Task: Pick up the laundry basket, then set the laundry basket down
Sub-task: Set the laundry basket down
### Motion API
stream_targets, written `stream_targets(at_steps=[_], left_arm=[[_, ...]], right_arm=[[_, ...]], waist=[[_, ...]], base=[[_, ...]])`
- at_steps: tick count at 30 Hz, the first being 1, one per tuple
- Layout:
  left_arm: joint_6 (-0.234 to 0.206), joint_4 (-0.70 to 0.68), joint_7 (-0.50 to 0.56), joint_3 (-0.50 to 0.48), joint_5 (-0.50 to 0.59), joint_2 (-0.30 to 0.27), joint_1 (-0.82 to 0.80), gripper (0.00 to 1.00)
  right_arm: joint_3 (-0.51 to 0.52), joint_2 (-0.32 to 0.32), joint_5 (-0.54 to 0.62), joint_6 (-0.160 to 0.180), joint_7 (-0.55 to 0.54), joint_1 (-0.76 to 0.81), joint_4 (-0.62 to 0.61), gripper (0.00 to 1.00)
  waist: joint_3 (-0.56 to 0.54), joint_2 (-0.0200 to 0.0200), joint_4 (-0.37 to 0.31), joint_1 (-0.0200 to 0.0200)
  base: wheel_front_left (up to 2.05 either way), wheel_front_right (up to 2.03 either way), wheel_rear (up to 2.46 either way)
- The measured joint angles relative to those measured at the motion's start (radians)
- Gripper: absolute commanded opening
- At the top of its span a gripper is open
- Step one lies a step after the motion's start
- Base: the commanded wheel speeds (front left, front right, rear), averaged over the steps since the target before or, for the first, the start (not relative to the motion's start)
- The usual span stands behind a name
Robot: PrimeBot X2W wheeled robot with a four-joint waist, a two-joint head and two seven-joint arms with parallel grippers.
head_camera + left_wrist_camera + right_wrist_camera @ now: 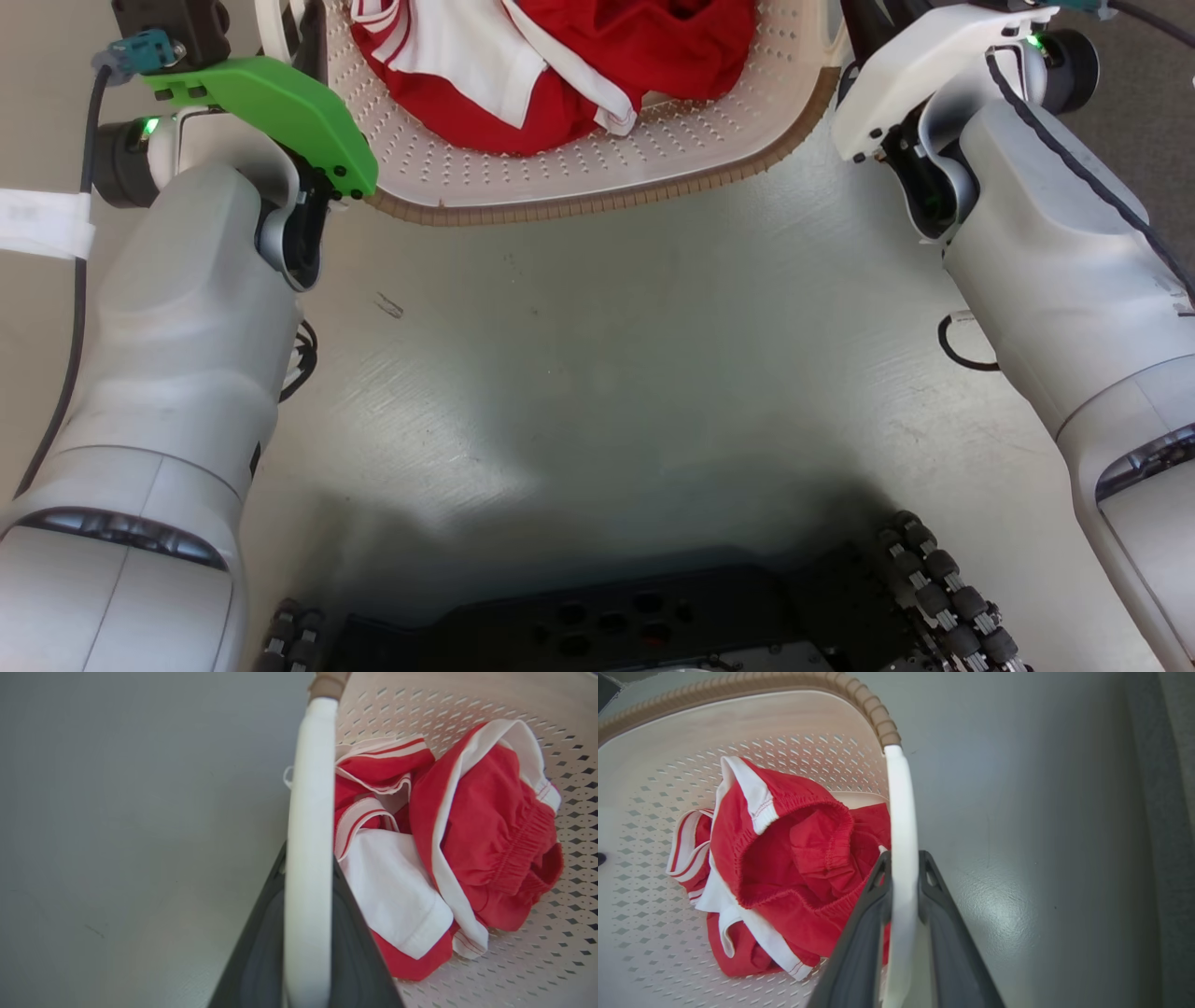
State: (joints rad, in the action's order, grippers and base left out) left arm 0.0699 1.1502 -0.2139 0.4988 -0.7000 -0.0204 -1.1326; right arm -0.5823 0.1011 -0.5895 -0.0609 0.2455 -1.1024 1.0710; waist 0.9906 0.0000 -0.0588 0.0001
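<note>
The laundry basket (597, 177) is cream perforated plastic with a brown woven-look rim, at the top of the head view between my two arms. Red and white clothes (579, 56) lie inside it. In the left wrist view my left gripper (308, 858) is shut on the basket's white side handle (310, 788), its dark fingers pressed on either side. In the right wrist view my right gripper (903, 858) is likewise shut on the other white handle (901, 807). The basket's brown rim (873, 709) joins that handle at its far end.
A pale grey floor (607, 373) lies below and around the basket. My dark wheeled base (653, 616) sits at the bottom of the head view. A darker grey strip (1171, 835) runs along the floor on the right side.
</note>
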Motion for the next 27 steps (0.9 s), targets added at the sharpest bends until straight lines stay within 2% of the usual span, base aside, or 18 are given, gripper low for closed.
stream_targets(at_steps=[9, 26, 27], left_arm=[[0.0, 0.009, -0.013, 0.001, 0.003, -0.005, -0.023, 0.0], [0.02, 0.041, -0.025, 0.022, 0.019, -0.001, -0.045, 0.0], [0.025, 0.042, -0.025, 0.025, 0.02, -0.001, -0.045, 0.17]], right_arm=[[0.025, 0.001, 0.011, 0.017, 0.005, -0.007, -0.042, 0.0], [0.042, 0.0, 0.035, 0.017, 0.009, -0.005, -0.043, 0.0], [0.04, 0.0, 0.037, 0.014, 0.01, -0.005, -0.042, 0.25]], waist=[[0.029, 0.0, -0.007, -0.0001], [0.032, 0.0, -0.004, -0.0001], [0.032, 0.0, -0.003, -0.0001]], base=[[0.0, 0.0, 0.0], [0.0, 0.0, 0.0], [0.0, 0.0, 0.0]])
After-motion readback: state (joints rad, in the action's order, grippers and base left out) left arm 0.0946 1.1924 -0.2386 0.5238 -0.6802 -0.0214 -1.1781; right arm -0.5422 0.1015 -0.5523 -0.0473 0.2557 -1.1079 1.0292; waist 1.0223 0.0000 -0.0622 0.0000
